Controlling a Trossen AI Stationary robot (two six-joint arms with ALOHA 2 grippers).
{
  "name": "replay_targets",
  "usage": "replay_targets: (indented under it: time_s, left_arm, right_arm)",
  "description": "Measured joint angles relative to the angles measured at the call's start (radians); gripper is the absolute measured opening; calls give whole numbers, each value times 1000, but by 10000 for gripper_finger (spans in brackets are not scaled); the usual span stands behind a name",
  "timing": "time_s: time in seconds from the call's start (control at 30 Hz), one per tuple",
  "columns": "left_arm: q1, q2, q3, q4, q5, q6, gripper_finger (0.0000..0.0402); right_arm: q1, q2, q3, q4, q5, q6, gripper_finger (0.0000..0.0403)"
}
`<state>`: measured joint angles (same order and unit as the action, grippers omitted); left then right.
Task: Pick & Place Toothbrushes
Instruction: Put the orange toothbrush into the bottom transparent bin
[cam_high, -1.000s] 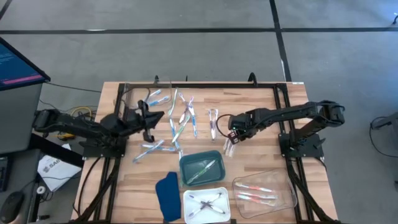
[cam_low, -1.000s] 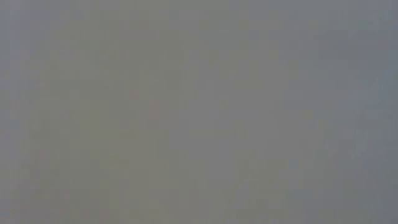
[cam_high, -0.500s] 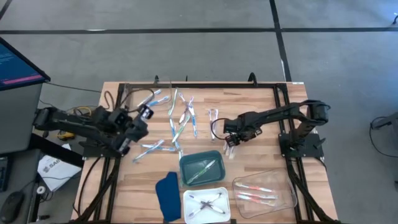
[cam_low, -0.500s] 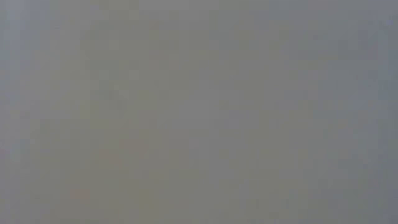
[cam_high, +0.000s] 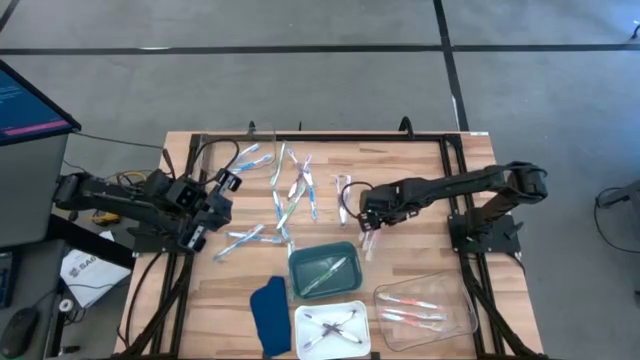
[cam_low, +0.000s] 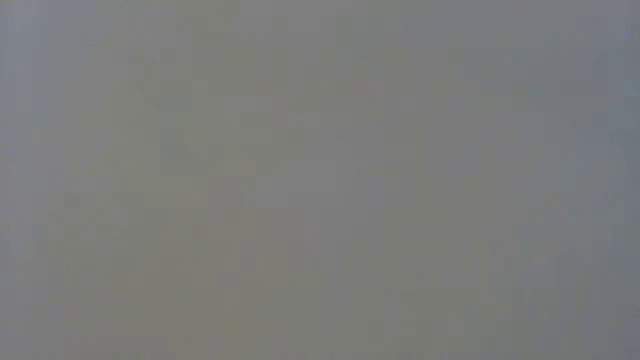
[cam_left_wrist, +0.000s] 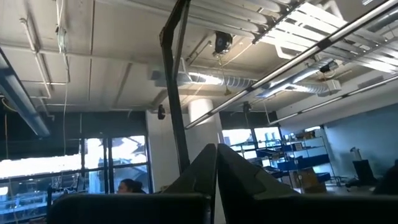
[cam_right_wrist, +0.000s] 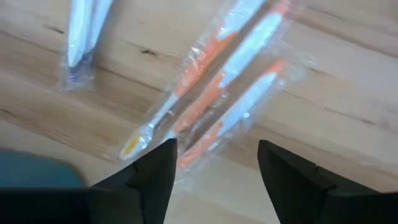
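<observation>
Many toothbrushes (cam_high: 290, 190) lie loose in clear wraps on the wooden table (cam_high: 420, 170), most of them at its far middle. A wrapped bundle of orange ones (cam_right_wrist: 230, 81) lies flat on the wood right of centre (cam_high: 368, 243). My right gripper (cam_right_wrist: 214, 180) hangs over that bundle, pointing down. It is open, with one finger over the bundle's near end and the other off to the side of it. My left gripper (cam_left_wrist: 216, 177) is shut and empty. It is raised at the table's left (cam_high: 215, 195) and points up at the ceiling.
A teal tray (cam_high: 300, 285) with a green toothbrush, a white tray (cam_high: 304, 322) with greyish ones and a clear tray (cam_high: 455, 300) with orange ones stand along the near edge. A dark blue cloth (cam_high: 268, 315) lies beside them. The low view shows only grey.
My left gripper has drawn back toward the table's left edge, risen and tipped from pointing across the table to pointing upward. My right gripper has shifted a little toward the table's left, above the orange bundle, which has stayed in place.
</observation>
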<state>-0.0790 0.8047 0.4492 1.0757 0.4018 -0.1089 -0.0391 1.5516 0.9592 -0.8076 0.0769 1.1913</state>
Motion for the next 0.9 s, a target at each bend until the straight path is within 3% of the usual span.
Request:
replay_targets:
  time_s: [0.23,0.9]
  left_arm:
    - [7,-1,0,2,15,0,8]
    - [7,0,0,2,16,0,8]
  right_arm:
    - [-2,57,-1,-9,2,66,205]
    - [-30,193,1,38,-25,34,214]
